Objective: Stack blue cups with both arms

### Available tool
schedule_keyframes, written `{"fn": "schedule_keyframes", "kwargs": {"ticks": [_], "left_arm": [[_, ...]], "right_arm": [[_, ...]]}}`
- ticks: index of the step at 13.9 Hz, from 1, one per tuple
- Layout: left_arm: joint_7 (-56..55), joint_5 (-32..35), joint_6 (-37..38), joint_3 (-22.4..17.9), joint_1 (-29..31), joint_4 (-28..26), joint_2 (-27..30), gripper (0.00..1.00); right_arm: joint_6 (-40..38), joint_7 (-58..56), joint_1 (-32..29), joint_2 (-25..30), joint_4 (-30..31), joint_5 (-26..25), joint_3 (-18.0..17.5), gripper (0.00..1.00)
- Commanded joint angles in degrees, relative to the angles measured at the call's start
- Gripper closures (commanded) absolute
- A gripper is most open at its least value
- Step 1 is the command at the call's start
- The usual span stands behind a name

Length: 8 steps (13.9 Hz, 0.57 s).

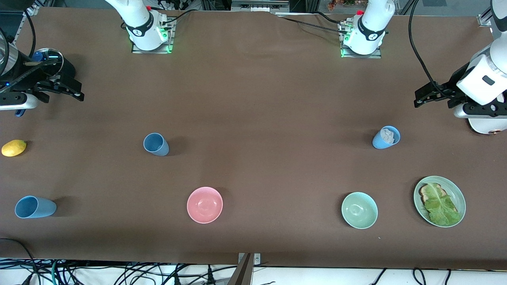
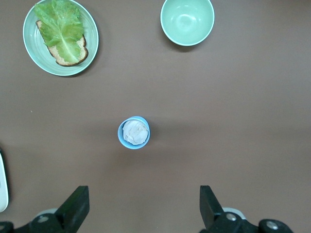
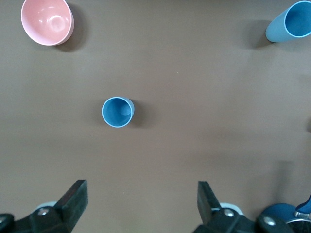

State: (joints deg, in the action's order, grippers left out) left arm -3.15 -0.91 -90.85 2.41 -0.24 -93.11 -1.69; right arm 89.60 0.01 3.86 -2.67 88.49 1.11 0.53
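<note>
Both hands are up, both arms waiting.
- Right hand (image 1: 77, 90): at the upper edge band of the front view, at the right arm's end of the tabletop (image 1: 261, 103), just beside the dark lidded pot (image 1: 48, 60). Fingers spread wide, holding nothing; same in the right wrist view (image 3: 141, 188).
- Left hand (image 1: 416, 99): upper part of the frame at the left arm's end, spread wide, holding nothing (image 2: 144, 193).
- Slate-blue cup (image 1: 156, 144): upright, empty, mid-height of the frame, on the right arm's half; it sits mid-frame in the right wrist view (image 3: 117, 111).
- Sky-blue cup (image 1: 386, 137): mid-height, left arm's half, with a crumpled whitish wad (image 2: 134, 131) inside.
- Third blue cup (image 1: 35, 207): lower band of the frame, right arm's end, well apart from the other two.
- Lower band also: pink bowl (image 1: 204, 204), green bowl (image 1: 359, 210), and a green plate (image 1: 459, 194) with toast and lettuce.
- Yellow fruit (image 1: 14, 147): frame edge, right arm's end.
</note>
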Motion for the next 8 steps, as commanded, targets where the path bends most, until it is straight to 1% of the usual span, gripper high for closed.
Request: {"fn": "schedule_keyframes", "kwargs": {"ticks": [1, 8], "left_arm": [[-0.5, 0.1, 0.4, 0.1, 0.2, -0.3, 1.0, 0.0], [-0.3, 0.0, 0.4, 0.1, 0.2, -0.3, 0.7, 0.0]], "right_arm": [[-0.7, 0.3, -0.1, 1.1, -0.7, 0.0, 0.0, 0.0], [-0.7, 0.3, -0.1, 0.8, -0.9, 0.0, -0.1, 0.0]]}}
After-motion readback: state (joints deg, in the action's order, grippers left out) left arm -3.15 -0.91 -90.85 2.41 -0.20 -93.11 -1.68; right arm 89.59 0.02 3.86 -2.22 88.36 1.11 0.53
